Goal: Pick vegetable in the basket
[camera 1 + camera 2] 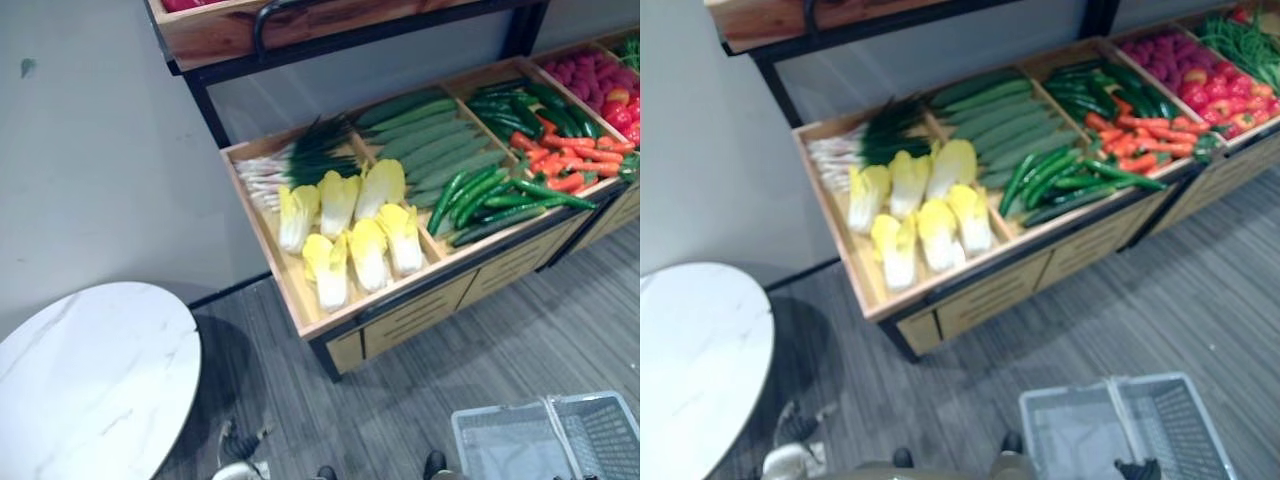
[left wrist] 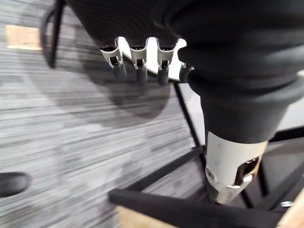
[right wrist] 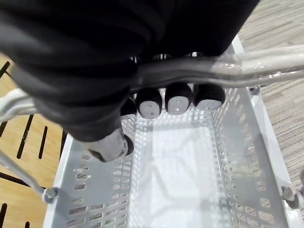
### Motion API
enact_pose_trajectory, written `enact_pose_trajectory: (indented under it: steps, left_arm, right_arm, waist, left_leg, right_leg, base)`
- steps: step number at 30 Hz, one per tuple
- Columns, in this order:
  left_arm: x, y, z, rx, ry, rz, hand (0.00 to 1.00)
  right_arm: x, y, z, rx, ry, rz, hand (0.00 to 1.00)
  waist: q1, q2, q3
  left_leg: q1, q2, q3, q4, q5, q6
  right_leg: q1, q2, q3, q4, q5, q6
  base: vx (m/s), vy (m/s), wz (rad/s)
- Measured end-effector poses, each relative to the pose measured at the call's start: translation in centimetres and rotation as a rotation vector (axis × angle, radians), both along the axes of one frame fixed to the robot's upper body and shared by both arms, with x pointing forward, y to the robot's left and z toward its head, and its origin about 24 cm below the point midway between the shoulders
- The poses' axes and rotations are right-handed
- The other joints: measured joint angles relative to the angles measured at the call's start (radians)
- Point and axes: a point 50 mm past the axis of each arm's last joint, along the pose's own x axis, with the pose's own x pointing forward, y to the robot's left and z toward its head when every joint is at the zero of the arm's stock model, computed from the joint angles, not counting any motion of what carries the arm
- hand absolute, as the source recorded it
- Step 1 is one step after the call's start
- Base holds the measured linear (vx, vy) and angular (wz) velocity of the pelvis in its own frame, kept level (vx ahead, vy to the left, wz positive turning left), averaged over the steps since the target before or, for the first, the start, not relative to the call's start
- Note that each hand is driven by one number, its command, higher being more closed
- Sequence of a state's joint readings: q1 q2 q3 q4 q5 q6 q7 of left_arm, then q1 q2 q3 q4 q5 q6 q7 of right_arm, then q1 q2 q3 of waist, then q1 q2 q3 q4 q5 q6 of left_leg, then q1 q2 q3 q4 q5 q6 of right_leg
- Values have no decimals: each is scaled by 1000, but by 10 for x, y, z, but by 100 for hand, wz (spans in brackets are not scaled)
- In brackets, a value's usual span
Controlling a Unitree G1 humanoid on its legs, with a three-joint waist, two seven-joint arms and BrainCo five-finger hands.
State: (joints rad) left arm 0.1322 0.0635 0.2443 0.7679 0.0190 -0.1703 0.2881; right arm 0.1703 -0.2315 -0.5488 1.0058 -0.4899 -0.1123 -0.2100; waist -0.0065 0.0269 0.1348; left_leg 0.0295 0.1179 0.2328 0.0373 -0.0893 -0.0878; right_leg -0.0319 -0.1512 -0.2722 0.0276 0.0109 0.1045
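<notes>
1. grips the handle (image 3: 256, 64) of the grey basket (image 3: 85, 190) with the right robot hand (image 3: 178, 102), fingers curled fully round the bar; carries no vegetable in it yet.
2. lets the left robot hand (image 2: 138, 59) hang loose, fingers relaxed, thumb apart, nothing held.
3. places the basket, in the left eye view, low at 5 o'clock, well apart from the wooden produce stand (image 1: 300, 300) stretching from centre towards 2 o'clock.
4. finds every vegetable on that stand: napa cabbages (image 1: 340, 200) at 11 o'clock from the basket, scallions (image 1: 290, 165) at 11 o'clock of the cabbages, cucumbers (image 1: 430, 140) at 1 o'clock of them, green peppers (image 1: 480, 195) at 3 o'clock, red-orange vegetables (image 1: 565, 160) beyond at 2 o'clock.
5. judges a front-row cabbage the closest pick: bulky, probably light, yellow leaf tips soft and easily crushed, white base firmer; better taken across the lower half, fingers on one flank, thumb on the other.
6. judges cucumbers and peppers stiff, smooth, likely slippery and ready to roll; better wrapped round the middle than pinched at an end.
7. leaves the round marble tabletop (image 1: 90, 380), at 8 o'clock, out of the job.
</notes>
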Motion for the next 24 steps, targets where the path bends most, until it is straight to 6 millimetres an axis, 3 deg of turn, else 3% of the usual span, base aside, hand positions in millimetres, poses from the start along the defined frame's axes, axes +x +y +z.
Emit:
enact_pose_trajectory:
  steps: [4,9,11,14,19,24]
  left_arm:
    - [42,9,53,123,-294,26,0]
    - [72,4,112,257,-559,13,0]
    - [78,1,125,280,-618,12,0]
    - [87,-6,135,301,-669,24,0]
    - [92,-13,137,308,-669,-5,0]
    - [98,-15,138,331,-652,11,0]
  right_arm:
    - [-6,9,-7,40,18,-23,100]
    - [-9,13,-10,55,30,-30,100]
    - [-10,12,-10,55,35,-32,100]
    - [-13,11,-10,54,47,-36,100]
    - [-11,11,-10,53,46,-32,100]
    - [3,11,-8,30,34,8,100]
  waist:
    - [1,-15,-18]
    - [-6,-34,-33]
    - [-16,-31,-40]
    - [-20,-27,-50]
    - [-25,-27,-50]
    - [-39,-27,-50]
  left_leg:
    - [-8,-6,1,-1,-4,2]
    - [-9,-13,0,-1,-5,5]
    - [-9,-16,-1,-1,-6,6]
    - [-6,-22,0,1,-12,16]
    - [-10,-25,7,8,-15,18]
    - [-40,-18,34,18,-16,16]
  right_leg:
    - [0,2,2,-31,21,2]
    - [3,-1,5,-48,29,-2]
    - [6,-3,5,-54,36,-5]
    - [20,-6,8,-81,55,-3]
    - [15,-8,22,-91,66,-2]
    - [-28,0,56,-98,78,-7]
  base:
    - [57,16,-3]
    - [35,5,-3]
    - [0,0,0]
    - [-11,8,-1]
    - [-68,10,-7]
    - [-64,-22,-19]
